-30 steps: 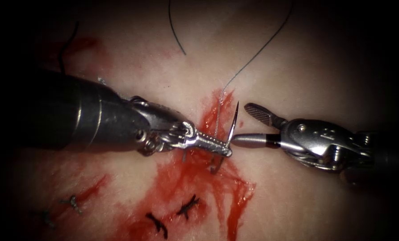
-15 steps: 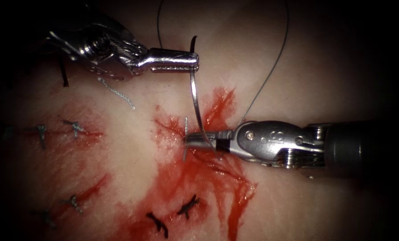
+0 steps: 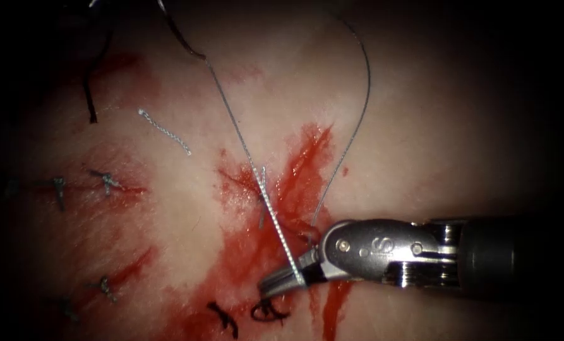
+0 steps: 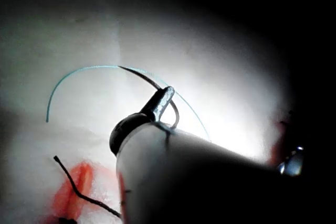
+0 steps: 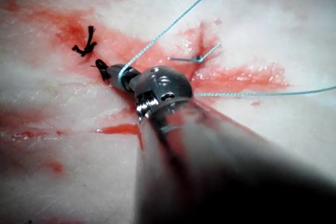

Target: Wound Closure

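Observation:
My right tool (image 3: pixel 283 282) reaches in from the right, low over the cut (image 3: pixel 304 167), with the thread (image 3: pixel 256 177) looped round its shut jaws. The thread runs taut from them up to the left, to the needle (image 3: pixel 184 41). In the right wrist view the thread (image 5: pixel 157 38) wraps the right tool's jaw tips (image 5: pixel 119 75). My left tool (image 4: pixel 165 95) is shut on the curved needle (image 4: pixel 139 76) partway along its curve, with the needle clear of the tissue. A slack loop of thread (image 3: pixel 365 95) arcs over the tissue right of the cut.
Red fluid (image 3: pixel 263 252) spreads over the tissue around the cut. A stitch with short tails (image 3: pixel 263 183) sits at the cut. Dark knotted stitches (image 3: pixel 223 317) lie below, and others (image 3: pixel 105 181) lie at the left. A loose thread scrap (image 3: pixel 165 131) and a dark strand (image 3: pixel 91 95) lie upper left.
The left tool lifted the needle off the cut and carried it up past the endoscope view's top. The right tool, shut with the thread looped round its jaws, moved down, drawing it taut.

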Robot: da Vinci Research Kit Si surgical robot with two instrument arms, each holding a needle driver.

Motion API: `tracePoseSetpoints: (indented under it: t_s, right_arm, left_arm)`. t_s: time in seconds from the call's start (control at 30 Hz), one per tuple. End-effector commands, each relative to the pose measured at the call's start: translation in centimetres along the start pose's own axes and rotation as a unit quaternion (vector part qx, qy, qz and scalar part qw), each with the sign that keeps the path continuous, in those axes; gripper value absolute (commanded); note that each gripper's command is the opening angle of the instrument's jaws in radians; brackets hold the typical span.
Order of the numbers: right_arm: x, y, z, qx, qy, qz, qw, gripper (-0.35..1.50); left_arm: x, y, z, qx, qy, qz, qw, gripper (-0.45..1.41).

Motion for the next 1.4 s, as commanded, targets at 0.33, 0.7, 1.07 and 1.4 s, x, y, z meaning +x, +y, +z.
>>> tracePoseSetpoints:
  t_s: [0.33,0.7,1.07,1.4]
  right_arm:
    - [-0.29,-0.64,-0.09,0.029,-0.014,0.169,0.985,-0.35]
    - [-0.46,-1.03,-0.21,0.044,-0.060,0.268,0.960,-0.35]
    - [-0.52,-1.09,-0.29,0.050,-0.082,0.302,0.948,-0.35]
    - [-0.46,-0.99,-0.43,0.000,-0.049,0.311,0.949,-0.35]
  left_arm:
    - [0.80,0.09,-0.66,0.052,0.071,0.050,0.995,-0.45]
    - [1.17,0.26,-0.98,0.079,0.109,0.093,0.987,-0.45]
    - [1.29,0.38,-1.10,0.079,0.130,0.103,0.983,-0.45]
    - [1.18,0.38,-0.99,0.074,0.126,0.115,0.982,-0.45]
